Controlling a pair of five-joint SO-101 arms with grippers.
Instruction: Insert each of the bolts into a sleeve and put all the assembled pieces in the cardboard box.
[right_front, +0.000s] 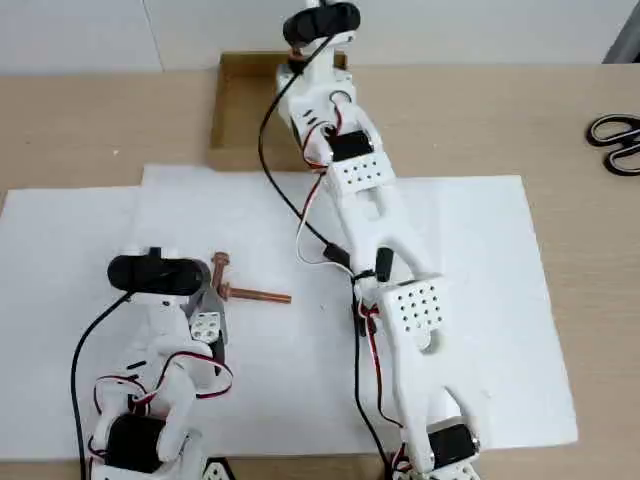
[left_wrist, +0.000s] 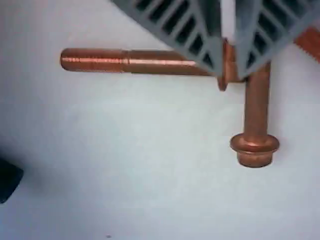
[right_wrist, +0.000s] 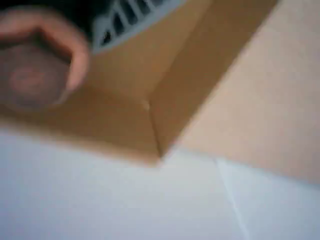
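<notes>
High view takes in the table (right_front: 80, 110), with a paper sheet (right_front: 480, 300) spread up against the box (right_front: 235, 110). The right arm stretches across the sheet so that the right end effector (right_front: 300, 58) hangs over the box's inside. In the right wrist view a blurred, brownish round thing (right_wrist: 32, 75) sits close by the box corner. It may be a piece for dropping in, but whether that end effector is open or closed cannot be told. The left end effector (left_wrist: 228, 60) is down on the sheet, well apart from the box. Its jaws are drawn almost together, over the head end of the long bolt (left_wrist: 150, 62), not gripping it. Whether that bolt already carries a sleeve cannot be told. The short bolt (left_wrist: 256, 110) lies touching it at a right angle, head pointing away. The step in hand looks like picking up the long bolt. Picking up the long bolt later would call for a straight lift that clears the short bolt without dragging it, then a carry toward the box or a sleeve.
</notes>
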